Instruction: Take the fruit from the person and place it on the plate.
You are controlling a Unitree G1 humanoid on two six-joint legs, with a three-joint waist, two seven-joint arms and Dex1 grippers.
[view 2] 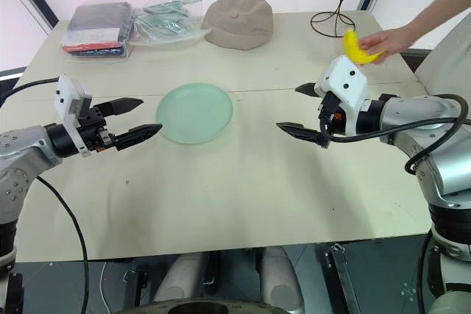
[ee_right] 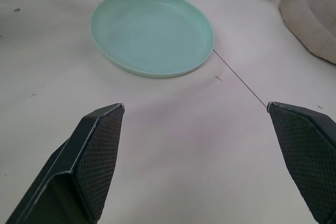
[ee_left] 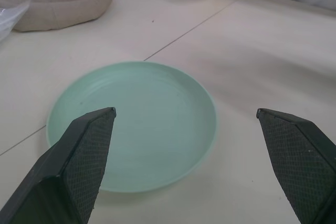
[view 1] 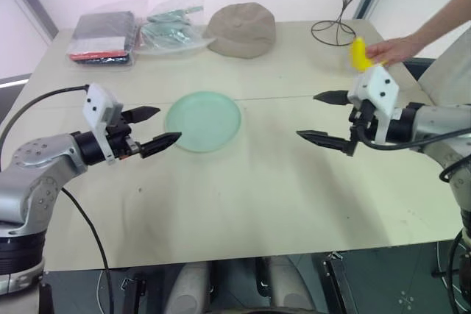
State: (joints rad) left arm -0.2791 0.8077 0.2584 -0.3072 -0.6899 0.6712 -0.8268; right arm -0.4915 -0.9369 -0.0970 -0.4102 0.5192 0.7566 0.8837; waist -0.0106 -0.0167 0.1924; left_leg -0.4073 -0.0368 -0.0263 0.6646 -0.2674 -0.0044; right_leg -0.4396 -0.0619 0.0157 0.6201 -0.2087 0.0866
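A person's hand (view 1: 395, 50) reaches in from the far right and holds the fruit, a yellow banana (view 1: 358, 54), above the table's far right part. The pale green plate (view 1: 204, 120) lies bare at the table's middle. To the plate's left my left gripper (view 1: 168, 123) hovers open, its fingers pointing at the plate (ee_left: 131, 124). To the plate's right my right gripper (view 1: 307, 115) is open too and holds nothing; the banana is behind it, a short way off. The right wrist view shows the plate (ee_right: 152, 30) beyond the spread fingertips.
A tan cap (view 1: 243, 29) sits at the back centre. Two clear bags of goods (view 1: 103, 34) lie at the back left. A black wire stand (view 1: 335, 31) rises at the back right, near the banana. The table's front edge (view 1: 243, 251) runs below both arms.
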